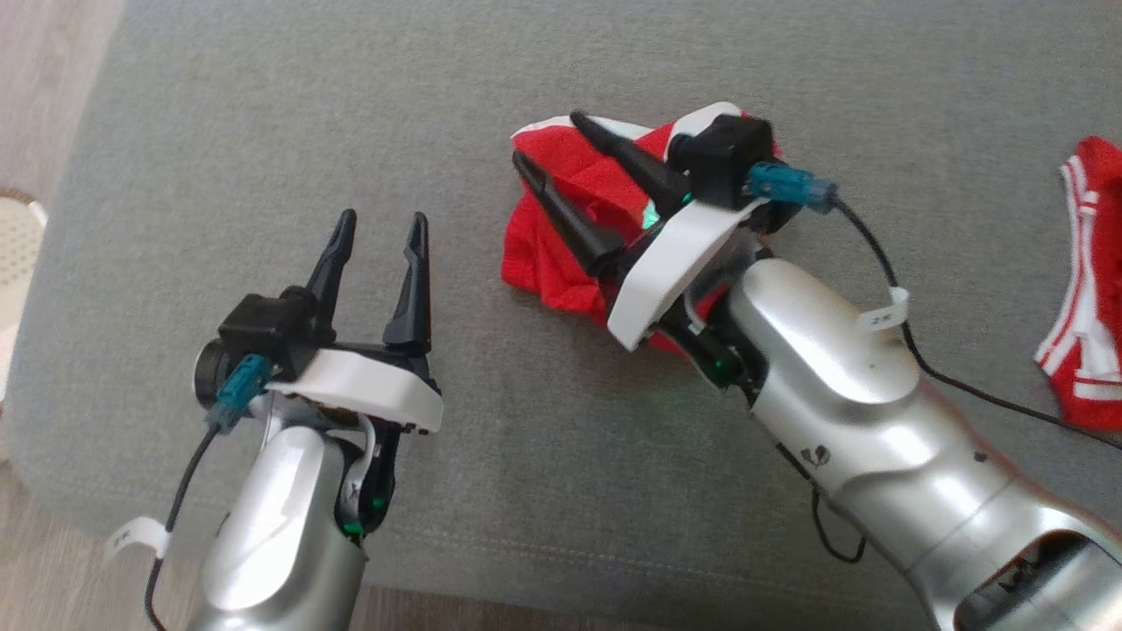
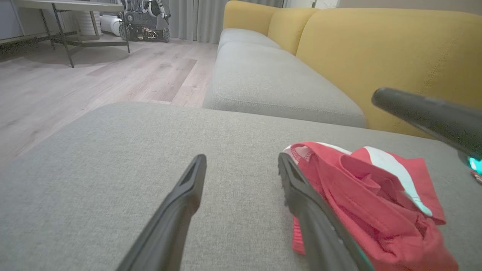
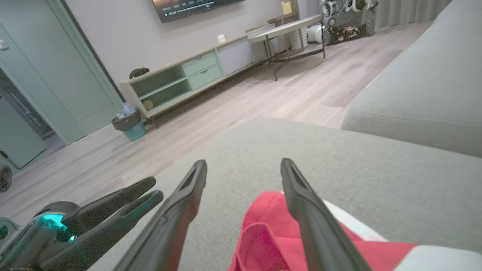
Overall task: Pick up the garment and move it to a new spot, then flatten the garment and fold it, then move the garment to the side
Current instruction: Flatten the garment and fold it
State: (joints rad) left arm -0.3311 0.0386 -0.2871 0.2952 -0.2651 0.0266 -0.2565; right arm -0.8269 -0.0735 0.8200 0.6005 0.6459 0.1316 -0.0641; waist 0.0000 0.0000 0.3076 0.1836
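Observation:
A crumpled red garment with white trim (image 1: 570,228) lies in a heap on the grey cushion (image 1: 263,114), and the same garment (image 2: 369,195) sits at the lower right of the left wrist view. My right gripper (image 1: 550,138) hangs open just above it, fingers spread over the red cloth (image 3: 263,233), nothing pinched between them. To the left of the heap, my left gripper (image 1: 379,226) is open over bare cushion, apart from the cloth. In the right wrist view the left gripper (image 3: 113,205) appears at the lower left.
A second red-and-white garment (image 1: 1087,280) lies at the cushion's right edge. A yellow sofa back (image 2: 376,52) rises behind the cushion. Wooden floor (image 1: 53,79) lies beyond the cushion's left edge, with a white basket (image 1: 16,237) there. A black cable (image 1: 885,272) trails from the right wrist.

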